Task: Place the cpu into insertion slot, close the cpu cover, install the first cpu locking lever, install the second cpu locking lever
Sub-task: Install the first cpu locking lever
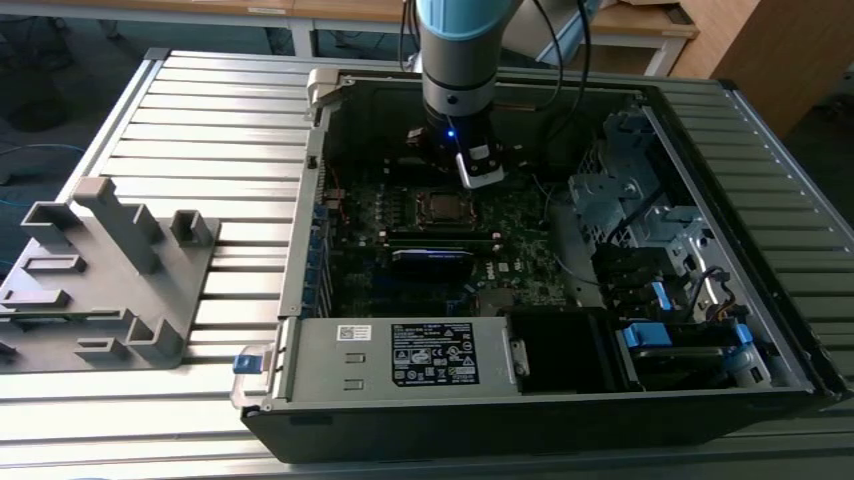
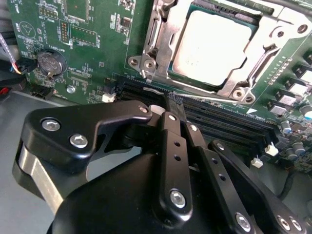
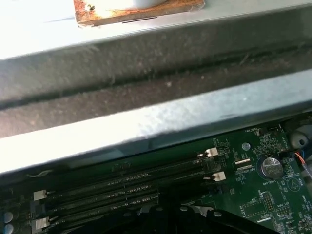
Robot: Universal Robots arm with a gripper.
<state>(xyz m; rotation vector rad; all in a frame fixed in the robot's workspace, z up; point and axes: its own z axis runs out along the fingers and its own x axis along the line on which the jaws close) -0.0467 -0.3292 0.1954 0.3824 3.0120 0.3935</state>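
**Fig.** My end effector hangs inside the open computer case on the slatted worktop. In the second wrist view its fingers are drawn together, with the tips close to the memory slots. In the exterior view the insertion slot lies nearby, at seven o'clock from my end effector. The cpu sits seated in that slot, and the cpu cover is folded flat around it. A grey fixture stands at nine o'clock from the case.
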